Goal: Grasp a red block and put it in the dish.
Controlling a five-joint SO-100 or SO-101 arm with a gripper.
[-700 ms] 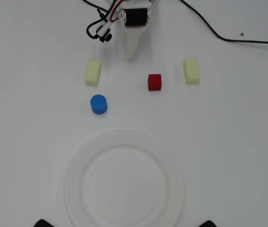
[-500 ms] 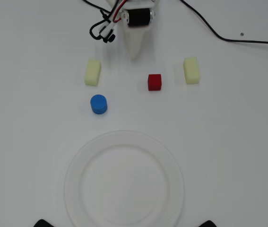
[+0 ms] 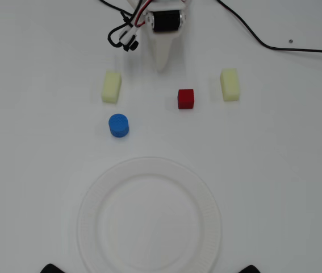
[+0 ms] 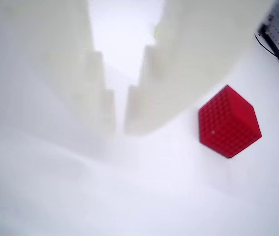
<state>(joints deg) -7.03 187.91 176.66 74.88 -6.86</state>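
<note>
The red block [image 3: 185,98] sits on the white table, right of and a little below my gripper's tip in the overhead view. In the wrist view the red block [image 4: 229,122] lies to the right of the fingers, apart from them. My white gripper [image 3: 160,65] points down the overhead view from the top centre. In the wrist view the gripper [image 4: 119,125] has its jaws nearly together with only a thin slit between them and nothing held. The dish [image 3: 92,199], a large white ribbed plate, lies empty at the bottom centre.
A blue cylinder [image 3: 118,125] stands left of the red block. Two pale yellow blocks [image 3: 111,86] [image 3: 229,85] lie to either side. Black and red cables [image 3: 124,34] trail near the arm's base, and a black cable [image 3: 274,46] runs off to the right.
</note>
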